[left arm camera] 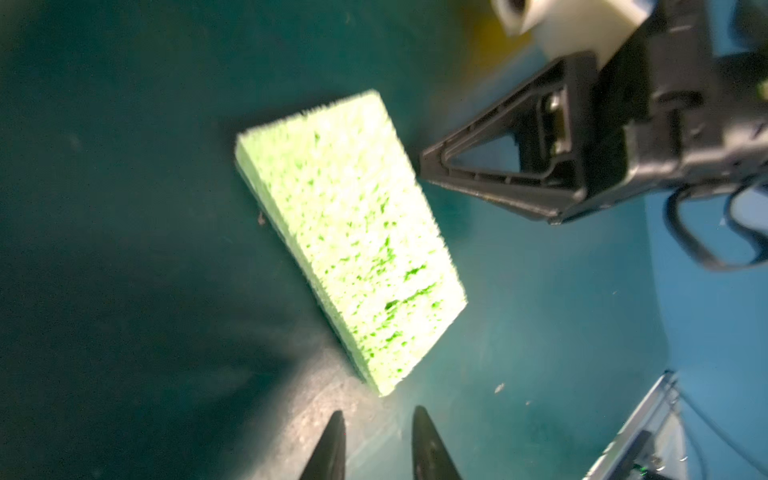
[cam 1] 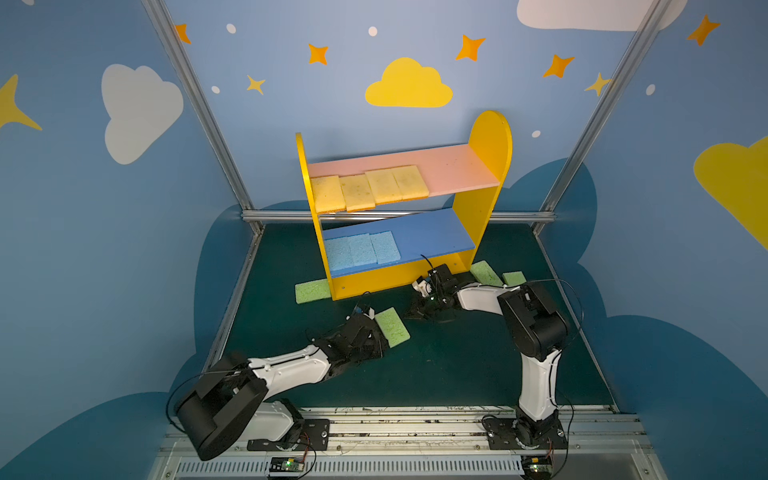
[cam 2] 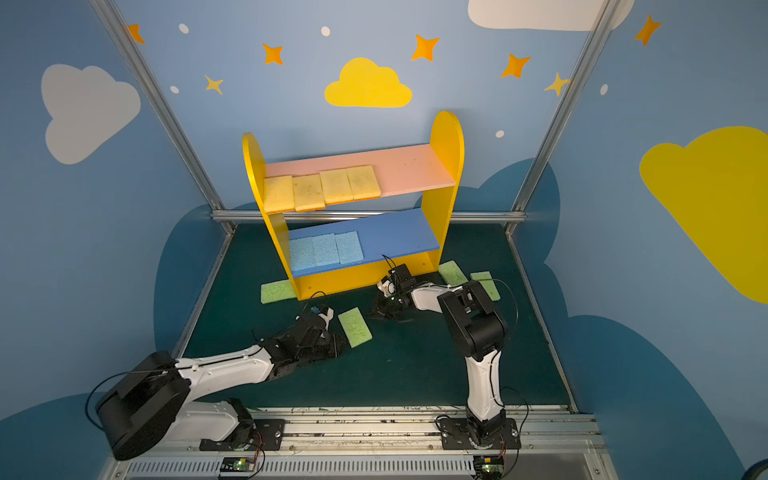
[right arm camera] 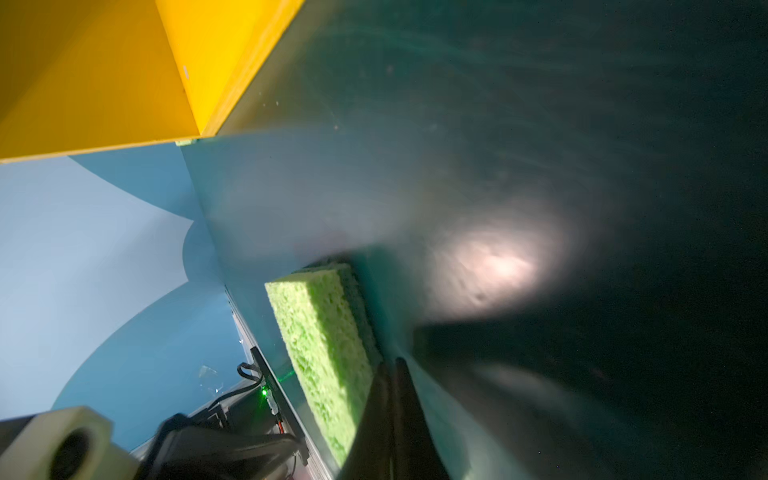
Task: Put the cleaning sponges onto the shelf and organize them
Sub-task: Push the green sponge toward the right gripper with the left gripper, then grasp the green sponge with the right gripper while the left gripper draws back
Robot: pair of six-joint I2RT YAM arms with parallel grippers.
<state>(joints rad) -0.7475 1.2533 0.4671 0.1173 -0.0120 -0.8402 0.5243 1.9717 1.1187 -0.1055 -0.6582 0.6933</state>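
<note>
In the left wrist view, front and centre: a flat rectangular light green porous foam sponge (left arm camera: 349, 237), lying flat and askew on the dark green table mat (left arm camera: 124, 208), gripped by nothing. Placed, in both top views, mid-mat on the near side of the small yellow wooden shelf (cam 1: 490, 141), apart from it. Just beside its near left end, the left gripper (left arm camera: 380, 440), with jaws partly open over bare mat, holding nothing. Just beside its far right edge, the right gripper (right arm camera: 392, 370), empty, with jaws close together; impossible to tell whether touching or a crack apart. Farther out on the mat, a second green sponge (cam 1: 309, 292) against the shelf's left foot, then a third green sponge (cam 1: 485, 272) and a fourth green sponge (cam 1: 514, 277) by its right foot, partly hidden by the right arm. Already shelved: four yellow sponges (cam 1: 357, 193) in a row on the pink upper board (cam 1: 457, 170), three light blue sponges (cam 1: 361, 249) on the blue middle board (cam 1: 432, 237). Probable trouble from here: a pinch too narrow for the pad, shoving it along the mat rather than lifting it; soft foam buckling out of a shallow edge grip; a clash of two grippers crowded round one sponge; later, a knock against the blue board or a shove of the shelf while reaching into the low gap beneath.
</note>
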